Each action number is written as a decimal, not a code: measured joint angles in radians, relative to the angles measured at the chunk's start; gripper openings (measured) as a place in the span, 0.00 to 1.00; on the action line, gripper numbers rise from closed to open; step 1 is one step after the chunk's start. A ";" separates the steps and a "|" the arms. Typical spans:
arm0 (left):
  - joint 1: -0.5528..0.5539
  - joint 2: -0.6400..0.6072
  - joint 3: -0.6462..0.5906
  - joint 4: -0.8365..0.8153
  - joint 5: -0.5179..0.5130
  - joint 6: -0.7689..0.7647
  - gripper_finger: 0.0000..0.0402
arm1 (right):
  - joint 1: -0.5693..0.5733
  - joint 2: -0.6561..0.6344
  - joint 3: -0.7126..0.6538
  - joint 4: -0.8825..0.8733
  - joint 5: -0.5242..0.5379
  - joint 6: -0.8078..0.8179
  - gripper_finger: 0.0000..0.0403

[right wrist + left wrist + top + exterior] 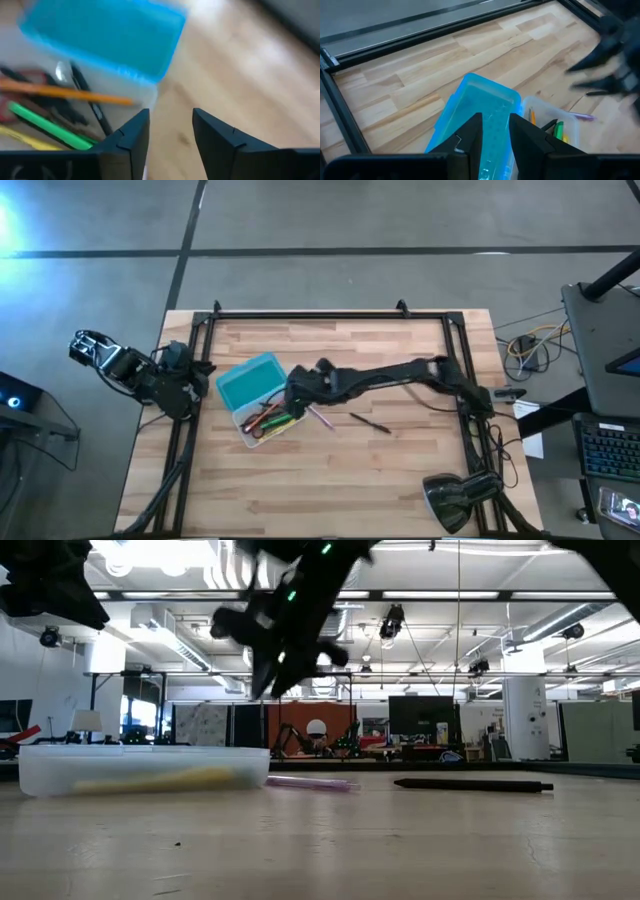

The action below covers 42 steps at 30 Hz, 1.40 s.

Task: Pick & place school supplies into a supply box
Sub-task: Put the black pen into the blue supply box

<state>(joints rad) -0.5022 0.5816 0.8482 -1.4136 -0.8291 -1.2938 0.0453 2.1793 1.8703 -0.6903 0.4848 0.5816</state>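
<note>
Right gripper [300,387] reaching across the table [400,470], hovering just over the near corner of the supply box [255,397] — fingers [127,137] released, a clear gap between them, nothing held. In the low view, raised well above the wood, not touching the tray.

Supply box lying open, left of the table's centre: turquoise lid [250,380] folded flat on the far side, translucent tray [140,770] on the near side. Inside the tray, per the right wrist view: orange pencil [65,92] lying across the top, green marker [47,126], red-handled scissors [22,80], a dark pen [90,102], yellow stick [25,139] — all packed close together.

Still outside on the bare wood: a pinkish thin item [322,419], probably a pen though hard to make out, just beside the tray's corner, and a dark pen further right [370,423], well apart from the box.

Left gripper [495,145] parked at the table's left edge, pointing toward the lid, fingers slightly apart and empty.
</note>
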 joint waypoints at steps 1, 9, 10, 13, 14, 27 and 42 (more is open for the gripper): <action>0.000 -0.001 0.000 0.000 0.000 0.000 0.20 | -0.001 -0.050 -0.047 0.028 0.010 0.001 0.34; 0.000 -0.003 0.000 0.002 0.000 0.015 0.20 | -0.002 -0.442 -0.494 0.079 -0.052 -0.063 0.30; 0.000 -0.003 0.000 0.005 0.000 0.016 0.20 | -0.003 -0.486 -0.539 0.057 -0.099 -0.073 0.30; 0.000 -0.003 0.000 0.020 0.000 0.017 0.20 | -0.015 -0.560 -0.655 -0.049 -0.250 -0.050 0.31; 0.000 -0.003 -0.001 0.028 -0.001 0.019 0.20 | -0.016 -0.568 -0.687 -0.072 -0.282 -0.042 0.32; 0.001 -0.003 -0.003 0.071 -0.010 -0.048 0.20 | 0.103 -0.571 -0.888 -0.059 -0.358 -0.189 0.57; 0.001 0.010 -0.004 0.058 0.008 -0.097 0.20 | 0.116 -0.559 -0.939 0.114 -0.407 -0.239 0.65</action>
<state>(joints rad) -0.5007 0.5919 0.8444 -1.3551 -0.8207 -1.3903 0.1613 1.6207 0.9314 -0.5759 0.0779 0.3426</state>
